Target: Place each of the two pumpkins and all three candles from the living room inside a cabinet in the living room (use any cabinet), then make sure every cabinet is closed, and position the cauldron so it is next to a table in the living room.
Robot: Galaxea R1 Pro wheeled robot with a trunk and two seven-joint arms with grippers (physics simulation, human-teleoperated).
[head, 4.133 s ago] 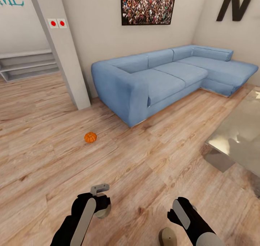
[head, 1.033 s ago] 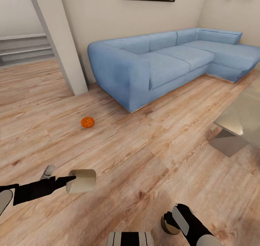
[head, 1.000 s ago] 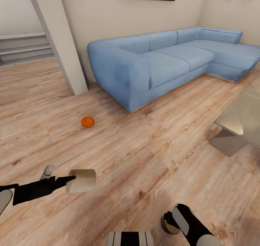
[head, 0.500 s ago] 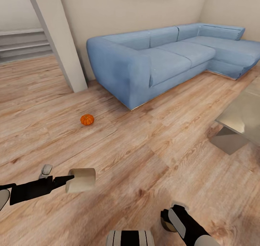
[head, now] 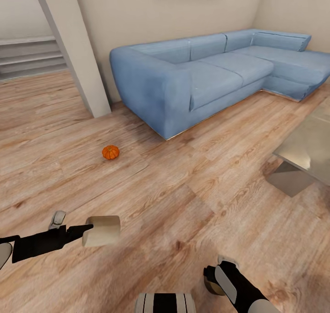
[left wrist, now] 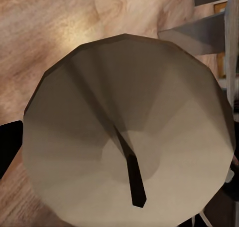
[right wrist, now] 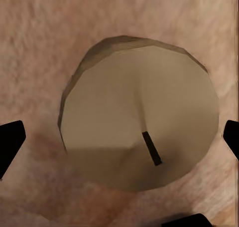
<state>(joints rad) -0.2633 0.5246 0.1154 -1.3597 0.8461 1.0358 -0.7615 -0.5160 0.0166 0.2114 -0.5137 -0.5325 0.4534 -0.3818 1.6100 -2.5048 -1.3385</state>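
A small orange pumpkin [head: 110, 152] lies on the wood floor, off the near end of the sofa. My left gripper [head: 90, 231] reaches in from the left, shut on a beige candle [head: 102, 230] held on its side well short of the pumpkin. The left wrist view looks at that candle's [left wrist: 127, 132] top and dark wick. Low at the picture's bottom, my right gripper [head: 214, 280] is open over a second beige candle [head: 211, 286], whose wick end [right wrist: 142, 137] shows in the right wrist view. The glass-topped coffee table [head: 308, 148] stands at the right. The cabinet and cauldron are out of view.
A long blue corner sofa [head: 206, 79] runs along the back wall. A white slanted pillar [head: 75, 51] stands at the back left, with grey shelves [head: 27, 58] behind it. Open wood floor [head: 183, 198] lies between me and the pumpkin.
The whole view has stayed the same, so the camera has not moved. My left gripper keeps its candle in nearly the same place.
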